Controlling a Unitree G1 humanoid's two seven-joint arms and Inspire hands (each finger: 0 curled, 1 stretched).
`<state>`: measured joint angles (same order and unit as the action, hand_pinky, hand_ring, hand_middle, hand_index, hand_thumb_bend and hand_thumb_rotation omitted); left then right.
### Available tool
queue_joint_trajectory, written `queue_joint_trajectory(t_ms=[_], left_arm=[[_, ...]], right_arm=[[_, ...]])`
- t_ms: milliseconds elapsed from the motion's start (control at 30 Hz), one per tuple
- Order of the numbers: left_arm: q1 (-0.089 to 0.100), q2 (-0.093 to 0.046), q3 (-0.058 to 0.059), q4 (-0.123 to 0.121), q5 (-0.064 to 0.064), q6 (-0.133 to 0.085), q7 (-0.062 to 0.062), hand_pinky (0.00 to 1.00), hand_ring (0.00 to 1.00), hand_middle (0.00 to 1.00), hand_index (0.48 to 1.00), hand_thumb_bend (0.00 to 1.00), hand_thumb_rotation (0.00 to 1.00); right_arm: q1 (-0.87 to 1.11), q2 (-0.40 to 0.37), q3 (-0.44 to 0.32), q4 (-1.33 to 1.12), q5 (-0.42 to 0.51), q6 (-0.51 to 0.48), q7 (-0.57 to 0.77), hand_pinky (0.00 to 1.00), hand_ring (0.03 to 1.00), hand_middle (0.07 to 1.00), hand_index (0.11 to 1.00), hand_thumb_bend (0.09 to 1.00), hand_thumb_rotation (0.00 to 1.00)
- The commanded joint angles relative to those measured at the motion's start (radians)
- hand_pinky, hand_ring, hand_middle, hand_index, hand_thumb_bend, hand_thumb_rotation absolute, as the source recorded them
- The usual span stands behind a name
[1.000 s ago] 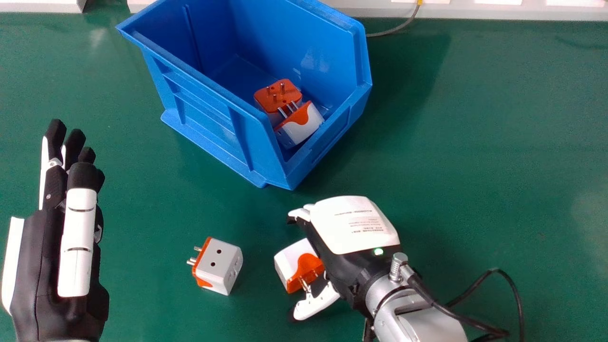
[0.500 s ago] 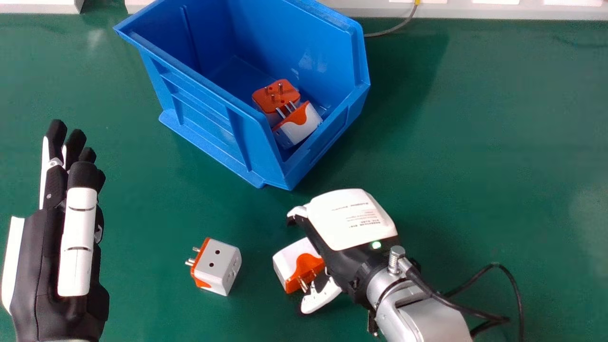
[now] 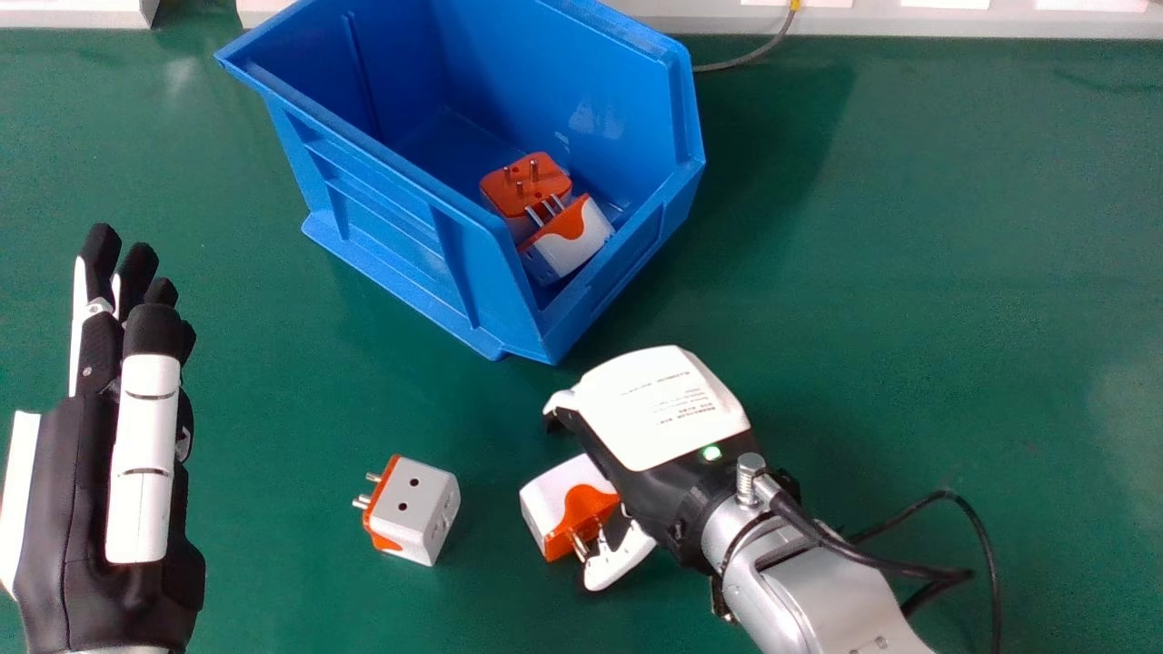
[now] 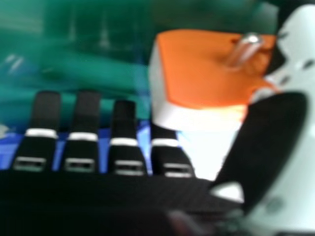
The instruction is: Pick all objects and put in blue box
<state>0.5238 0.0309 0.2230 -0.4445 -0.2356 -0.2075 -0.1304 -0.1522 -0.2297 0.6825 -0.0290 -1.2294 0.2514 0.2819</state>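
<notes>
A white-and-orange plug adapter [image 3: 550, 500] sits on a green tabletop [image 3: 909, 227] within the spread of the robot's right hand [image 3: 668, 409], which arches over it, back upward, at the end of a silver forearm [image 3: 818, 590]. The right hand is wide, its fingers [image 4: 124, 123] extended on one side of the adapter and its thumb [image 4: 270, 142] on the other, next to the metal prongs. Whether the pads press against the plastic, the pictures cannot tell.

Well to the left of the right hand, on the stretch of tabletop between the two hands, stands a second adapter [image 3: 413, 509], a white face with two round holes turned up and its prongs pointing toward the left hand [image 3: 77, 490]. The left hand is open and holds nothing, fingers straight and directed forward.

Ahead of the right hand and to its left, the blue box [image 3: 495, 282] rests on the table, apart from both hands. Inside it, toward the end nearer the right hand, are two more adapters: one [image 3: 522, 186] with its orange, pronged face up, and another [image 3: 572, 241] tilted beside it, on the side closer to the right hand.

A black cable [image 3: 895, 568] runs from the right hand's wrist along the forearm and loops out to its right. Beyond the box from the hands, a grey cable [image 3: 745, 60] curves near the table's far edge.
</notes>
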Motion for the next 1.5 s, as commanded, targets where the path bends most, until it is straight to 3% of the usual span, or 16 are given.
queue_joint_trajectory(t_ms=[0,200,400,700,1067,1233,1367,1467], left_arm=[[-0.003,0.013,0.01,-0.028,0.0,-0.006,-0.002,1.0,1.0,1.0,1.0,0.69,1.0],[-0.007,0.015,0.007,-0.037,0.004,0.003,0.003,1.0,1.0,1.0,1.0,0.69,1.0],[-0.015,0.01,0.006,-0.044,0.015,0.013,0.021,1.0,1.0,1.0,1.0,0.7,1.0],[-0.026,0.023,0.011,-0.036,0.016,0.006,0.02,1.0,1.0,1.0,1.0,0.71,1.0],[-0.034,0.024,0.014,-0.033,0.016,0.003,0.021,1.0,1.0,1.0,1.0,0.76,1.0],[-0.037,0.028,0.015,-0.034,0.012,0.004,0.014,1.0,1.0,1.0,1.0,0.77,1.0],[-0.036,0.026,0.017,-0.037,0.019,0.006,0.021,1.0,1.0,1.0,1.0,0.78,1.0],[-0.034,0.025,0.018,-0.039,0.017,0.006,0.02,1.0,1.0,1.0,1.0,0.79,1.0]], right_arm=[[-0.002,-0.012,0.005,0.025,0.004,-0.006,0.018,0.69,0.783,0.804,0.749,0.668,0.28],[-0.01,-0.019,0.007,0.029,0.008,-0.02,0.028,0.7,0.786,0.808,0.746,0.652,0.28],[-0.004,-0.032,0.009,0.018,0.02,-0.05,0.019,0.7,0.785,0.807,0.737,0.637,0.27],[0.013,-0.063,0.007,-0.037,0.034,-0.099,0.016,0.69,0.778,0.8,0.724,0.645,0.27],[0.022,-0.088,0.005,-0.064,0.027,-0.124,0.028,0.68,0.77,0.795,0.722,0.631,0.27],[0.024,-0.091,0.005,-0.065,0.03,-0.127,0.034,0.68,0.767,0.792,0.727,0.617,0.27],[0.029,-0.085,-0.002,-0.064,0.045,-0.125,0.034,0.67,0.763,0.791,0.734,0.595,0.26],[0.029,-0.079,-0.01,-0.043,0.072,-0.136,-0.002,0.65,0.746,0.777,0.73,0.57,0.23]])
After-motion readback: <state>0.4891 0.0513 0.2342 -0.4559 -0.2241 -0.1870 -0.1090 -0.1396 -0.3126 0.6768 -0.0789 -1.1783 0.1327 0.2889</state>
